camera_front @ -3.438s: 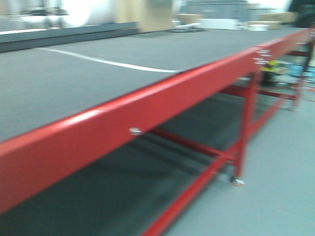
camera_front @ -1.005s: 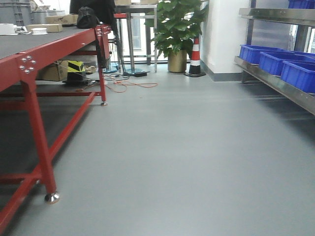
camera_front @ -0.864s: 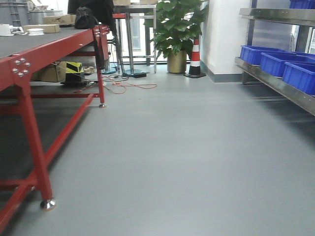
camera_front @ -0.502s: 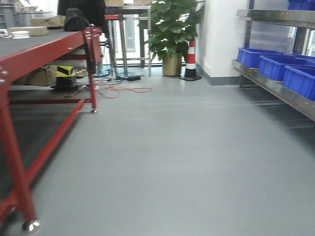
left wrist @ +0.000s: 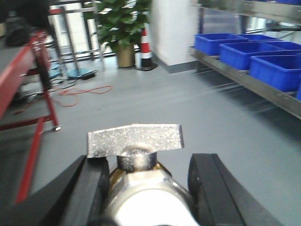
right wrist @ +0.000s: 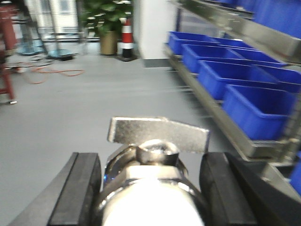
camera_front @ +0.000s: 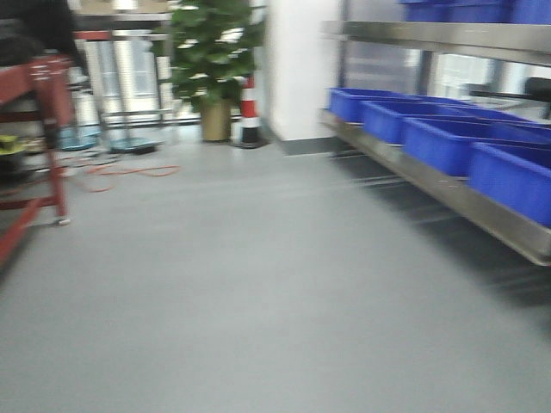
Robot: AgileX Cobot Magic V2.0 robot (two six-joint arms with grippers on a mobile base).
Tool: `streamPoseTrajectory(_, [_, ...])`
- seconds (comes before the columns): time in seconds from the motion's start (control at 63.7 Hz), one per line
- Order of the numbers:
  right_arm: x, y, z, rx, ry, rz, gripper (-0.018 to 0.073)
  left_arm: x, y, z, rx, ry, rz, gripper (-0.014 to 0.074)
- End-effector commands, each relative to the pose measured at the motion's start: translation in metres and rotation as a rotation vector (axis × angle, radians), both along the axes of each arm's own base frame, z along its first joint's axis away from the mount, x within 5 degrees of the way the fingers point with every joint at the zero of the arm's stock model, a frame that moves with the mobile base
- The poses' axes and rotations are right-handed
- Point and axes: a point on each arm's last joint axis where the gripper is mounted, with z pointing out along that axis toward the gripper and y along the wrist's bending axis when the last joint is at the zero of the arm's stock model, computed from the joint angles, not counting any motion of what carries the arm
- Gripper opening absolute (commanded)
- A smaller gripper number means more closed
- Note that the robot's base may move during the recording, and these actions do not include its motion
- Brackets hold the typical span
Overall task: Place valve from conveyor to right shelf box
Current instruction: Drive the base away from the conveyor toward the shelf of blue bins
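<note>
The left claw [left wrist: 148, 164] is clamping its black pads [left wrist: 89, 188] on the left valve [left wrist: 141, 186], and the right claw [right wrist: 151, 162] is gripping the right valve [right wrist: 155, 190] the same way. Both valves are therefore sitting between the jaws, off the conveyor and not yet in a box. Each valve is showing a rounded, polished metal body and a short neck, brass-toned on the left one. A flat, rough-cast lever is lying crosswise just beyond the pads. I am judging them solid, stiff and fairly heavy. Their smooth curved skin could be slipping or twisting under the pads. Holding across the body, as here, is looking sounder than taking the lever, which might be turning. Beyond the claws a smooth grey floor [camera_front: 258, 284] is stretching away. Ahead and to the right of the right claw, a steel shelf [camera_front: 448, 194] is carrying a row of open rectangular blue boxes [right wrist: 254, 110], plastic by the look. Left of the left claw, the conveyor [left wrist: 14, 80] is showing its red frame and part of its dark grey top, well apart. Farthest ahead, a striped cone [camera_front: 250, 107] and a potted plant [camera_front: 211, 43] are standing beside a white wall [camera_front: 293, 60].
</note>
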Motion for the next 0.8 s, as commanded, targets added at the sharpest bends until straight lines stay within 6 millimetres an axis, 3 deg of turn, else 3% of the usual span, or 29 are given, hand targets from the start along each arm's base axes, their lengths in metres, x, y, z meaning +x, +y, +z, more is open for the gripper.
streamPoseTrajectory(0.0, [-0.0027, -0.0012, 0.0141, 0.004, -0.110, -0.010, -0.0154, -0.0017, -0.0003, 0.0084, -0.009, -0.072, 0.000, -0.0111])
streamPoseTrajectory(0.785, [-0.0027, -0.0012, 0.0141, 0.004, -0.110, -0.010, -0.0154, -0.0017, -0.0003, 0.0084, -0.009, -0.072, 0.000, -0.0111])
